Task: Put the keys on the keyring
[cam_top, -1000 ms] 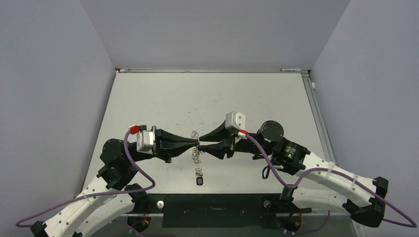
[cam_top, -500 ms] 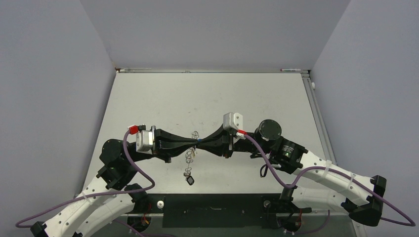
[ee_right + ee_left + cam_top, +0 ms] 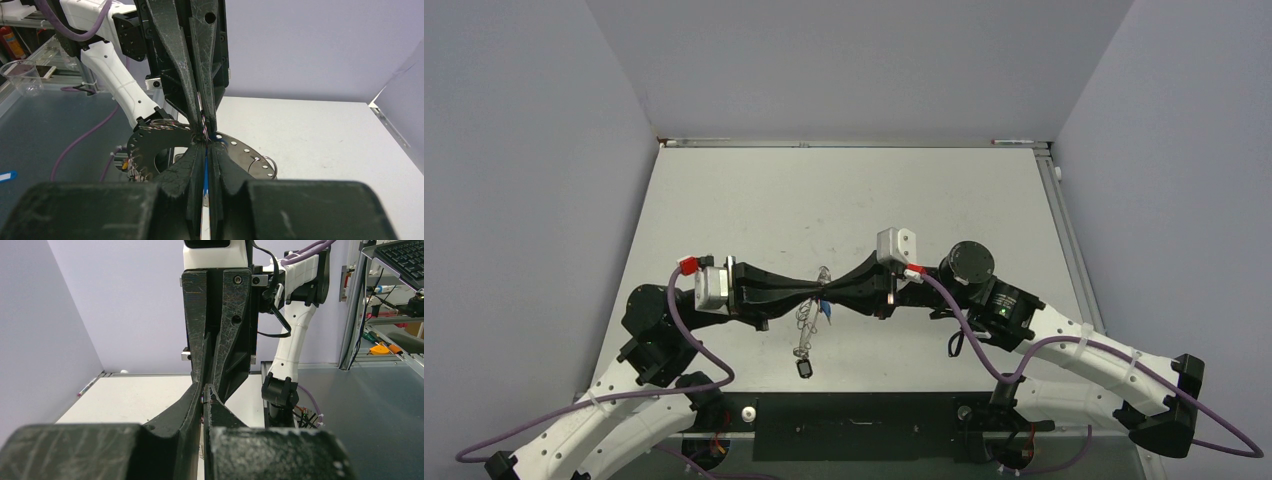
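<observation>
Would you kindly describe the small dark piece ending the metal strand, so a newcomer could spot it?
On the pale table, find the middle, where the left gripper and right gripper meet tip to tip. A thin silvery strand trails from there toward the near edge, and the dark piece sits at its near end. It alone is dark and blocky; its neighbours are bright wire.

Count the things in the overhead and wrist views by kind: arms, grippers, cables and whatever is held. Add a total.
Arms: 2 (left arm, right arm)
Grippers: 2 (left gripper, right gripper)
Purple cables: 2
Bunch of metal rings: 1
Blue key: 1
Total: 8
</observation>
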